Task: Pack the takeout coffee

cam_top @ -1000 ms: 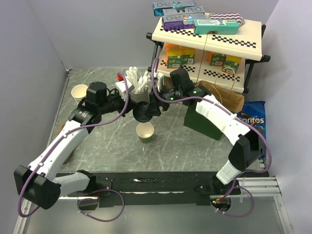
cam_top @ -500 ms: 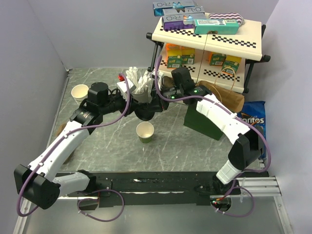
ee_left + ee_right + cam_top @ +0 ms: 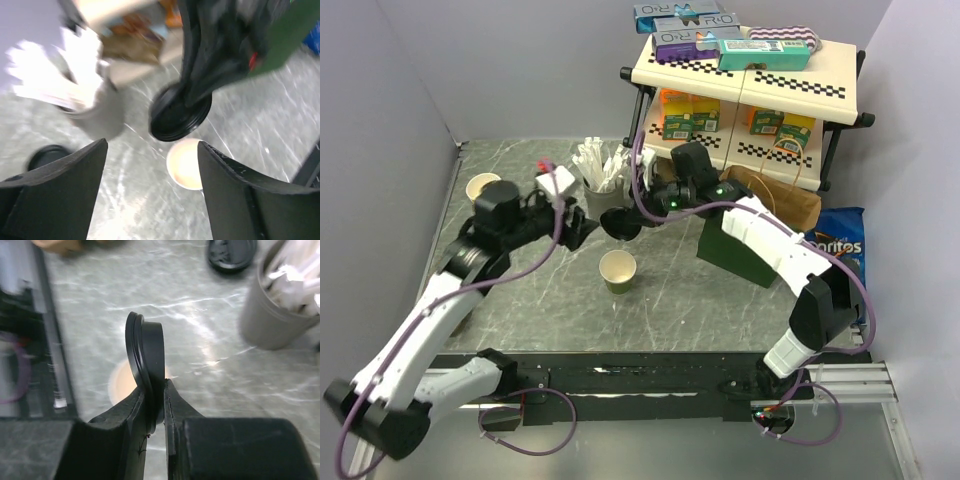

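Note:
The takeout coffee's dark green cup [image 3: 618, 271] stands lidless in the middle of the table; its cream inside shows in both wrist views [image 3: 187, 162] [image 3: 122, 385]. Its round black lid [image 3: 619, 226] [image 3: 147, 357] hangs on edge above and just behind the cup, with my right gripper [image 3: 634, 221] [image 3: 156, 386] shut on its rim. My left gripper [image 3: 582, 222] [image 3: 152, 144] is open and holds nothing; it sits to the left of the lid [image 3: 180, 115], apart from it.
A grey holder of white cutlery [image 3: 602, 185] stands just behind the grippers. A second black lid [image 3: 231, 252] lies on the table near it. A cream cup [image 3: 483, 187] is at far left. A dark green bag [image 3: 735, 250], a blue Doritos bag [image 3: 790, 205] and a snack rack [image 3: 750, 80] fill the right.
My left gripper opened, let go of the black lid and drew back to the left. My right gripper closed on the lid and now holds it alone.

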You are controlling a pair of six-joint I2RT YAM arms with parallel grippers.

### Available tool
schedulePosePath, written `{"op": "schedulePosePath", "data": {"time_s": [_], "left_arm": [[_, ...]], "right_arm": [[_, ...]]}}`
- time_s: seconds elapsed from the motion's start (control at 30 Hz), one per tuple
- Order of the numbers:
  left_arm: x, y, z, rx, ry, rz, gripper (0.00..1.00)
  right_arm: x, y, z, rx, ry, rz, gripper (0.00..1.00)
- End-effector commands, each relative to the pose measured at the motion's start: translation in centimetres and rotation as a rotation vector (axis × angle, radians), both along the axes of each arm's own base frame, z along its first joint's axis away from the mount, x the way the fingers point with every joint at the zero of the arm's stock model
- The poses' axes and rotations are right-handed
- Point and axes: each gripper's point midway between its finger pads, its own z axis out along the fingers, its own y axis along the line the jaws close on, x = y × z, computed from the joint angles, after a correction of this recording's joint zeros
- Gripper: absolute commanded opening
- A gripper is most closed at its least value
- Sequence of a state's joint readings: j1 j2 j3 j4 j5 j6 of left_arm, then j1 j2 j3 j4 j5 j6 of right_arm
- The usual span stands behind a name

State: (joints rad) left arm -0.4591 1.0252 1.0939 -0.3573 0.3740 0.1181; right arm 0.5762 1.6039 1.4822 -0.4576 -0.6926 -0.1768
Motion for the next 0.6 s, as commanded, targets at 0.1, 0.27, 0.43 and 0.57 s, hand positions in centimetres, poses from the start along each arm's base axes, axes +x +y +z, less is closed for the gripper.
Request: {"op": "schedulePosePath", "data": {"time_s": [0.1,0.27,0.43,0.57], "left_arm": [[0.8,4.2,2.4,-0.122,0.003,0.275,0.82],[2.4,4.6,0.5,-0.184,0.107,0.313,0.83],[3.3,4.2,-0.5,-0.204,0.151,0.307,0.83],[3.6,3.1,-3.0,-0.178,0.223,0.263,0.81]], "right_arm": [[0.4,-0.4,-1.0,-0.099,-0.518,0.091,0.2],[-1.2,0.5,-0.8,-0.102,-0.784,0.124,0.19],[-2.5,0.9,-1.3,-0.105,-0.928,0.143,0.19],[-3.5,1.5,-1.8,-0.124,-1.031,0.183,0.18]]}}
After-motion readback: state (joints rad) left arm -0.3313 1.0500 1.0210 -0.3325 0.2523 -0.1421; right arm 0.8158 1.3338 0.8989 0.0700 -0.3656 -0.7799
